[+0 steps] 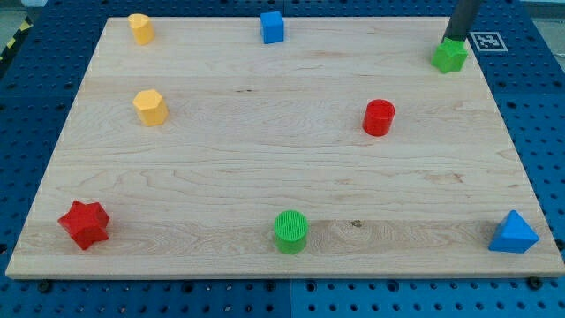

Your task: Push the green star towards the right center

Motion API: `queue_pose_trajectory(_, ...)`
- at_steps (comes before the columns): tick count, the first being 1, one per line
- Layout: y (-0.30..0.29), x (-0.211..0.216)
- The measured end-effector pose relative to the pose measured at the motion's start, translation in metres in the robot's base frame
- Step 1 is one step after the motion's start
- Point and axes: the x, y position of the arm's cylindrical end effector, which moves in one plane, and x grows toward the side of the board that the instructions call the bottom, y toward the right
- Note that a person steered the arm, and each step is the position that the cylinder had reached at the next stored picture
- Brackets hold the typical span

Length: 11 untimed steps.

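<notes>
a: entry for this moment. the wooden board [282, 177] is seen to fill most of the view, laid on a blue perforated table [547, 132]. a black-and-white marker tag [486, 41] is noted just off the board's top right corner.

b: blocks, biggest first?

a: the blue triangular block [514, 233] is recorded at the bottom right corner, the red star [85, 223] at the bottom left. the green cylinder [290, 231] is found at the bottom edge, about midway. the red cylinder [379, 117] is placed right of centre, well apart from the rest.

b: and the task's thing?

a: the green star [450, 56] is located in the top right corner, near the board's edge. it is well above the right centre.

b: the smaller ones?

a: a yellow block [151, 107] is logged at mid left; its shape is possibly hexagonal, not settled at this resolution. a second yellow block [140, 27] sits at the top left, and a blue cube [273, 26] at the top edge near the middle.

b: hand state?

a: no hand is fitted, so nothing is held. the dark rod is seen coming in from the view's top, and my tip [454, 40] is set at the star's upper side, touching it or just short of it.
</notes>
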Motion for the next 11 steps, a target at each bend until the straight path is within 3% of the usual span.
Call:
queue_pose_trajectory(5,-0.027,0.032)
queue_pose_trajectory(8,-0.027,0.084)
queue_pose_trajectory(10,-0.032,0.095)
queue_pose_trajectory(11,-0.081,0.095)
